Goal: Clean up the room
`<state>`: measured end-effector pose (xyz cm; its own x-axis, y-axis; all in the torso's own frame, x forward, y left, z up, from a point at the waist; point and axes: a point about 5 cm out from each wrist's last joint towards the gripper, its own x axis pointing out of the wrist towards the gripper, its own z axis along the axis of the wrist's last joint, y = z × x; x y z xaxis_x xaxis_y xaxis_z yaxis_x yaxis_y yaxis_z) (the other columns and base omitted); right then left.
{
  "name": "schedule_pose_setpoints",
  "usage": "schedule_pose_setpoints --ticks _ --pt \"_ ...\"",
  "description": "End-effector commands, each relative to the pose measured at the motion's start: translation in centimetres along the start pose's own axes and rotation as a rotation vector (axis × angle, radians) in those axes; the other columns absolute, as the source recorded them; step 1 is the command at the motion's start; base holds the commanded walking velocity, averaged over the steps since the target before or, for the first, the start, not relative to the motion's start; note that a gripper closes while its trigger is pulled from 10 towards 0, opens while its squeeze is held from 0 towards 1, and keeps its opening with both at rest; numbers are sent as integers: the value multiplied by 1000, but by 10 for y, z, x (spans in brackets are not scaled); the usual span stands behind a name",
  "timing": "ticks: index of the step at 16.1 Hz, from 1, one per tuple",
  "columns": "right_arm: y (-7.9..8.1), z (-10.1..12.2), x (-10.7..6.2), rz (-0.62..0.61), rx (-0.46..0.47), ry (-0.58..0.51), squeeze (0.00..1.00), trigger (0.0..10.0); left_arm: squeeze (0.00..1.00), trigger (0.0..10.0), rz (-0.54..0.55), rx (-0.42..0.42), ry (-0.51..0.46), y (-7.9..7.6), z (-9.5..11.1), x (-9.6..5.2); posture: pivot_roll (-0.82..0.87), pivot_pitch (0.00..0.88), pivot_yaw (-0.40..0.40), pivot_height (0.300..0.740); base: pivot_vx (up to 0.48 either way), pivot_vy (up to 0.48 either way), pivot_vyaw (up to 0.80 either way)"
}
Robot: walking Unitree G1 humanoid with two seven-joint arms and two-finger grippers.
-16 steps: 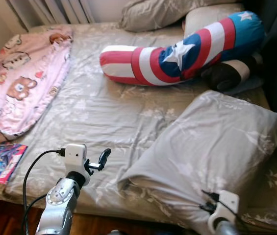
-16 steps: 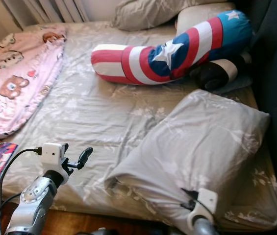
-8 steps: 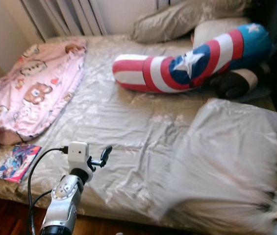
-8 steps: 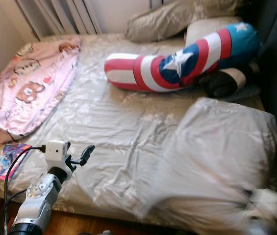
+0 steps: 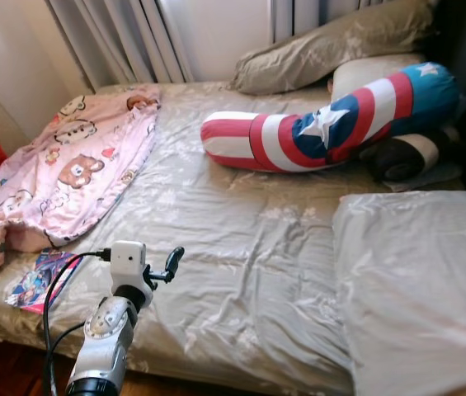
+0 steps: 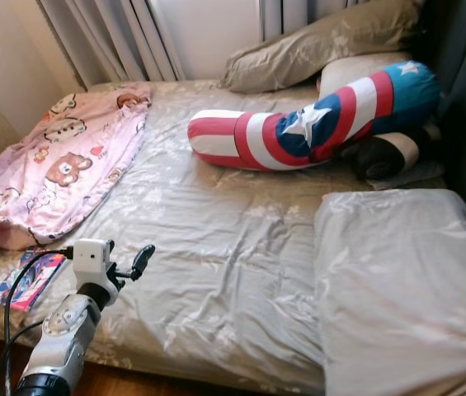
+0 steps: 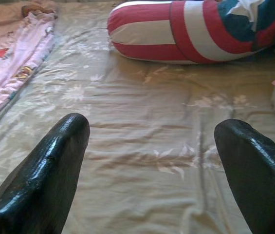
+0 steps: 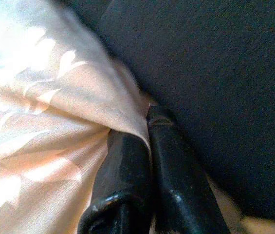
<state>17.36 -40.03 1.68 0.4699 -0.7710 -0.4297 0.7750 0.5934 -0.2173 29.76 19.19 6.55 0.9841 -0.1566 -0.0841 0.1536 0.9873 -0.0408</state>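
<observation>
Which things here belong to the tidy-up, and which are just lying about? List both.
In hand: large grey floral fabric pillow, gripped by shut right pincer.
Lying about: pink bear-print blanket; colourful thin book; red, white and blue striped star bolster; left pincer open, idle.

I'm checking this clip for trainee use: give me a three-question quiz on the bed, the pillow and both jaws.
1. True or false: the left gripper holds the pink blanket.
2. What is the right gripper shut on? A) the book B) the grey pillow C) the striped bolster
3. Fill in: the book lies at the bed's near edge, just below the ____ blanket.

Key:
1. False; its jaws stand wide apart over bare sheet.
2. B; pillow cloth is pinched between the closed jaws.
3. pink
</observation>
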Motion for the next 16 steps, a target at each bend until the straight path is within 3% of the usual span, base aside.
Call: schedule_pose_setpoints --ticks 1,2,3,4,6,8,10,12,13,15,16 --pt "10 1 -1 28 15 -10 0 10000 0 10000 3 16 6 3 -2 0 -47 42 73 705 0 0 0" --pt "23 -11 -6 59 12 29 0 10000 0 10000 2 18 5 4 -1 0 -39 40 74 705 0 0 0" --pt "29 -17 -9 78 18 50 63 10000 0 10000 2 20 6 4 -1 0 -37 40 74 705 0 0 0" --pt "32 -20 -10 85 20 60 1000 10000 0 10000 -2 23 10 4 -1 0 -35 40 73 705 0 0 0" --pt "54 -16 -17 162 32 -16 1000 10000 0 10000 1 25 20 9 -4 -2 -31 40 73 705 0 0 0" --pt "72 -6 -22 244 -57 -122 1000 10000 0 10000 9 17 41 9 -11 -4 -35 35 71 705 0 0 0" --pt "78 -2 -24 277 -51 -153 1000 10000 0 10000 8 12 52 8 -15 -5 -34 31 69 705 0 0 0" --pt "124 -2 -44 579 -37 -176 0 10000 0 10000 20 -40 149 3 -38 -7 -46 14 59 705 0 0 0" --pt "140 -23 -55 670 -112 -96 0 10000 0 10000 31 -64 235 3 -54 -11 -55 0 59 705 0 0 0" --pt "152 -50 -70 736 -244 -20 0 10000 0 10000 43 -53 347 3 -73 -20 -53 0 59 705 0 0 0" --pt "156 -73 -81 760 -296 74 0 10000 0 10000 58 -23 456 4 -91 -32 -46 0 49 705 0 0 0"
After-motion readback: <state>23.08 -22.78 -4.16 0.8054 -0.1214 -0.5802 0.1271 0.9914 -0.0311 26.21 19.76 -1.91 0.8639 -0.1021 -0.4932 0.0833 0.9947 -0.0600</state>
